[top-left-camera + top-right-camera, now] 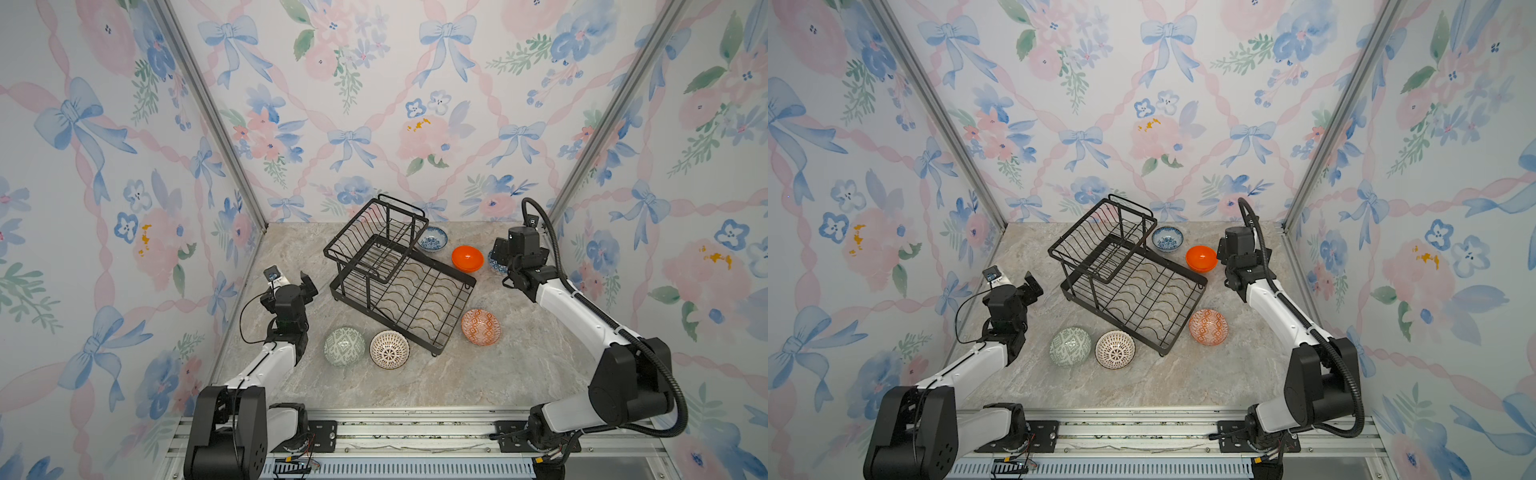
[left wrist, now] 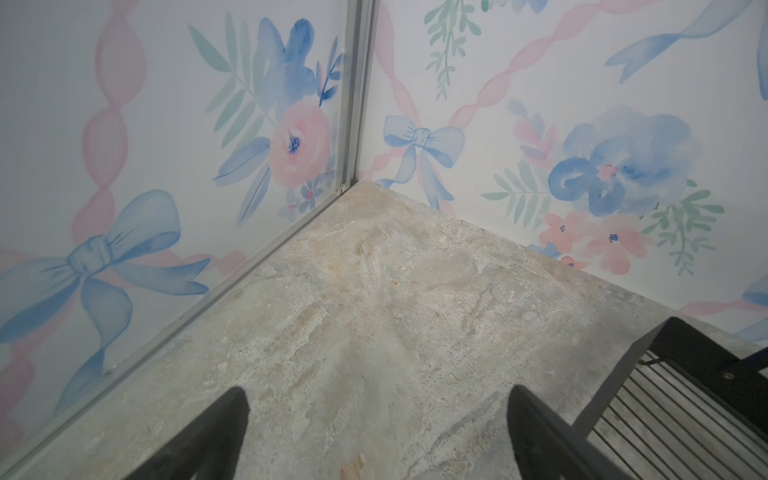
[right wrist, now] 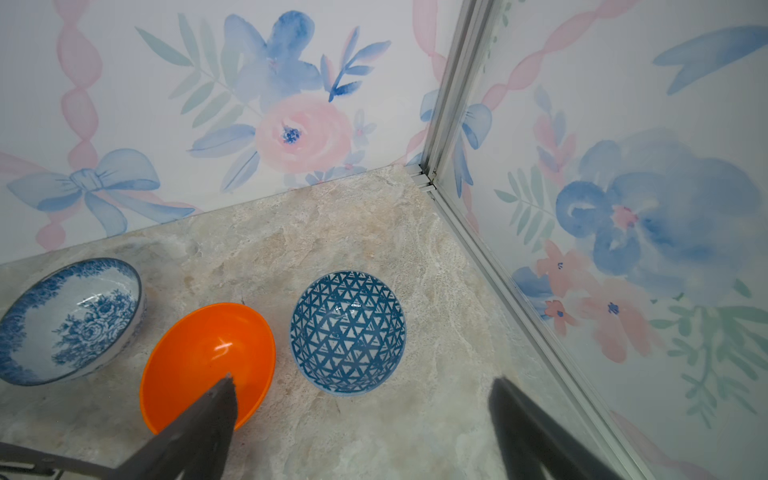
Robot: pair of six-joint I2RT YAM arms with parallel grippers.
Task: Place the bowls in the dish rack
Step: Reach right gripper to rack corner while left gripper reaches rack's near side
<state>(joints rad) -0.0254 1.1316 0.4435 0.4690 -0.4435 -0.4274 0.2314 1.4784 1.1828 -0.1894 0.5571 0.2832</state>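
The black wire dish rack (image 1: 446, 268) (image 1: 1177, 268) stands slantwise mid-table, with no bowl in it. Behind it to the right sit the blue-and-white floral bowl (image 1: 433, 239) (image 3: 70, 320), the plain orange bowl (image 1: 467, 258) (image 3: 208, 361) and the blue geometric bowl (image 3: 348, 332). The orange-and-white patterned bowl (image 1: 481, 327) lies right of the rack. The grey-green bowl (image 1: 344, 346) and the brown-lattice bowl (image 1: 389, 349) lie before it. My right gripper (image 3: 363, 380) hovers open just short of the geometric bowl. My left gripper (image 2: 378, 392) is open over bare table left of the rack.
Flowered walls close in the marble table (image 1: 457, 386) on three sides, with metal corner posts (image 1: 208, 108) at the back. An aluminium rail (image 1: 415, 432) carrying both arm bases runs along the front. A corner of the rack (image 2: 681, 345) shows beside my left fingers.
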